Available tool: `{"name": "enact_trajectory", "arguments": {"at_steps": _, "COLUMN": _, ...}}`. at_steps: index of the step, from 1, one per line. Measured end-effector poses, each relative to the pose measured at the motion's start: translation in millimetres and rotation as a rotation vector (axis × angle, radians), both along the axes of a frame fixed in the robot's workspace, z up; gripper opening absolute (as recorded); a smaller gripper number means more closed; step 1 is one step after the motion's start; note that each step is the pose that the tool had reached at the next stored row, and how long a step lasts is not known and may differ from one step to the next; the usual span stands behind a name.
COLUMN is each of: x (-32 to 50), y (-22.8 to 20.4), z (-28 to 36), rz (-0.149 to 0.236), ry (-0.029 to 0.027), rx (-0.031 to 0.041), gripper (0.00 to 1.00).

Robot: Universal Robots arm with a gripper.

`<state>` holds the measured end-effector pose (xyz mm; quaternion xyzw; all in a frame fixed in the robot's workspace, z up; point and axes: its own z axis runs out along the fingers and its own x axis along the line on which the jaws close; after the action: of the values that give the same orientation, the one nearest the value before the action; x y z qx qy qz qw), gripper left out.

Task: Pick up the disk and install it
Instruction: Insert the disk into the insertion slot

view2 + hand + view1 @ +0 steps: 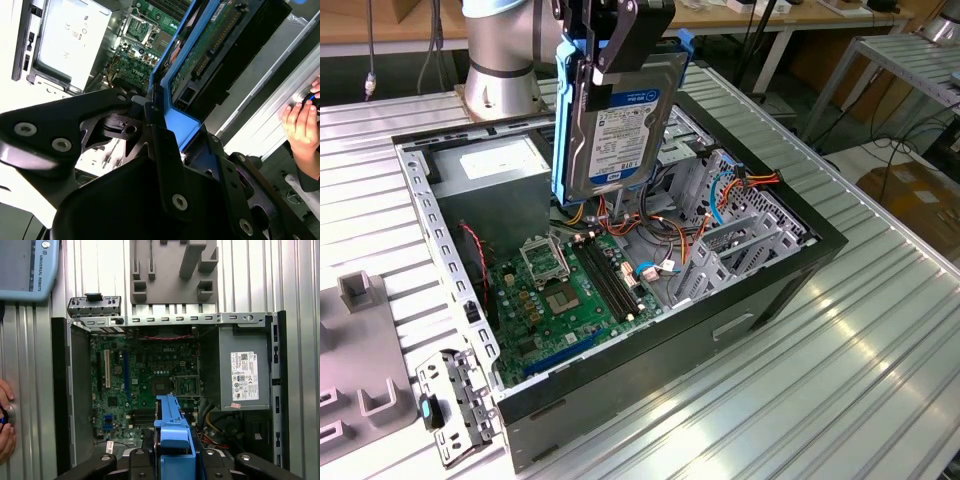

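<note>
Tool (603, 62) clamped on the disk (620, 125), gripping it at the top by its blue bracket (563, 130). In the second wrist view the black fingers (162, 150) press against the bracket's blue plastic.

We see the disk held on edge, lifted over the open computer case (760, 290), its labelled face turned toward the exterior view's camera. Its lower edge hangs above the bundle of coloured cables (650, 225), between the grey power supply (490, 165) and the metal drive cage (745, 235). Whether it touches the cables we cannot tell.

The case lies on its side on the ribbed metal bench (880, 350), its green motherboard (555, 300) exposed.

On the bench at the exterior view's left, beside the case, sits a grey fixture (365, 380), with a small loose metal plate (455, 405) near it.

A person's hand (300, 125) rests at the bench edge, well apart from the tool.
</note>
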<state>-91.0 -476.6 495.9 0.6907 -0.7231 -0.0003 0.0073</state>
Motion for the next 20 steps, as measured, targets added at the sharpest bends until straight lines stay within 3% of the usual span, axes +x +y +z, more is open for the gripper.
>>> {"name": "enact_trajectory", "arguments": {"at_steps": 4, "x": 0.0, "y": -0.1, "z": 0.0, "rz": 0.000, "ry": 0.0000, "rx": -0.0001, "gripper": 0.37}}
{"name": "enact_trajectory", "arguments": {"at_steps": 6, "x": 0.0, "y": -3.0, "z": 0.0, "rz": 0.000, "ry": -0.0001, "rx": 0.0000, "gripper": 0.37}}
{"name": "enact_trajectory", "arguments": {"at_steps": 8, "x": 0.1, "y": -9.5, "z": 0.0, "rz": 0.000, "ry": 0.0000, "rx": -0.0001, "gripper": 0.37}}
{"name": "enact_trajectory", "arguments": {"at_steps": 14, "x": 0.1, "y": -35.8, "z": 0.0, "rz": 0.000, "ry": 0.0000, "rx": -0.0021, "gripper": 0.37}}
{"name": "enact_trajectory", "arguments": {"at_steps": 18, "x": 6.9, "y": -39.7, "z": -0.2, "rz": 0.000, "ry": 0.0003, "rx": -0.0022, "gripper": 0.37}}
{"name": "enact_trajectory", "arguments": {"at_steps": 20, "x": 20.2, "y": -40.1, "z": -0.3, "rz": 0.000, "ry": 0.0009, "rx": -0.0021, "gripper": 0.37}}
